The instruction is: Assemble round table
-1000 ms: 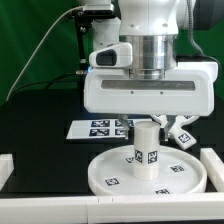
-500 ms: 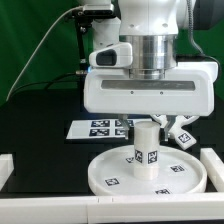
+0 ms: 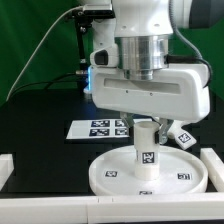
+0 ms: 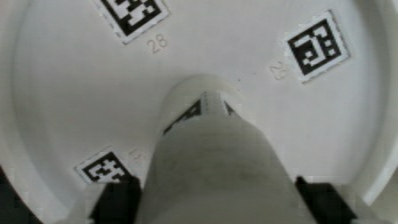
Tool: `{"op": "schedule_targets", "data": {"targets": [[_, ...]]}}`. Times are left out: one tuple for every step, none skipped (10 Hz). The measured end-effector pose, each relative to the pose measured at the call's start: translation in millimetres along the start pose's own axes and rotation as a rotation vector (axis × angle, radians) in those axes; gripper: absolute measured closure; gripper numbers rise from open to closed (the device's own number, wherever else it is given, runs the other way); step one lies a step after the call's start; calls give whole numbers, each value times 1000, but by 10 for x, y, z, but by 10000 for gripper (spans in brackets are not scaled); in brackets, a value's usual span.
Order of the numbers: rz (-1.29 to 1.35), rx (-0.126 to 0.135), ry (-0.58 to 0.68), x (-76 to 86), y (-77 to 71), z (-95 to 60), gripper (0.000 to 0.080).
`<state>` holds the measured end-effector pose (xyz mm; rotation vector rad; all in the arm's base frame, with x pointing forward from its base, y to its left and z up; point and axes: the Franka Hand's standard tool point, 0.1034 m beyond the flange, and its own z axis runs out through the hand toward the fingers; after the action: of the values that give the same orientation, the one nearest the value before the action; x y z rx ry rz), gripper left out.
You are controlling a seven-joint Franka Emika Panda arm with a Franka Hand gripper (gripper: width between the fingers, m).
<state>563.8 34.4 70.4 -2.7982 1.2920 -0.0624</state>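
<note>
1. At the exterior view's left, on the black surface (image 3: 40, 140), lies the thin flat white marker board (image 3: 100, 127). It sits behind the work and I leave it alone.
2. In the middle sits the large rimmed round white plastic disc (image 3: 100, 180), with the short white plastic cylinder leg (image 3: 147, 152) standing upright on its central hub.
3. My pincer (image 4: 217, 200) is clamped on that leg: in the wrist view its dark fingers (image 4: 121, 208) lie against both flanks of the leg near the top.
4. The step in hand, as I judge it, is seating the leg in the hub. I would hold it plumb, press down lightly and turn it about its own axis, so it neither jams crooked nor drags the disc round.
5. At the exterior view's right, a white tagged part (image 3: 181, 136), which I take for the cross-shaped base, lies just beyond the disc's rim under the hand. I would mind the clearance there while turning.
</note>
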Motion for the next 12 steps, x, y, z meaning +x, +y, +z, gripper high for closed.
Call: {"op": "schedule_targets", "data": {"targets": [[114,4,-4,-17,-11,2,393],[201,7,-6,-27,-21,2,393],[291,19,-15,-31,-19,3,393],[367,26,-19,-30,-15,0,393],[408,26,-18,-33,-17,1,393],[413,26,-18,-32,-16,1,393],[412,25,-18,-32,-14,5,311],[398,28,-18,-46,-31,-22,185],[369,45,-24,-96,-69,-132,185],[340,64,-36,-141,-81,-279,157],[326,79,-50,-188,-93,-420,157],[322,88,-63,-226,-127,-512,151]]}}
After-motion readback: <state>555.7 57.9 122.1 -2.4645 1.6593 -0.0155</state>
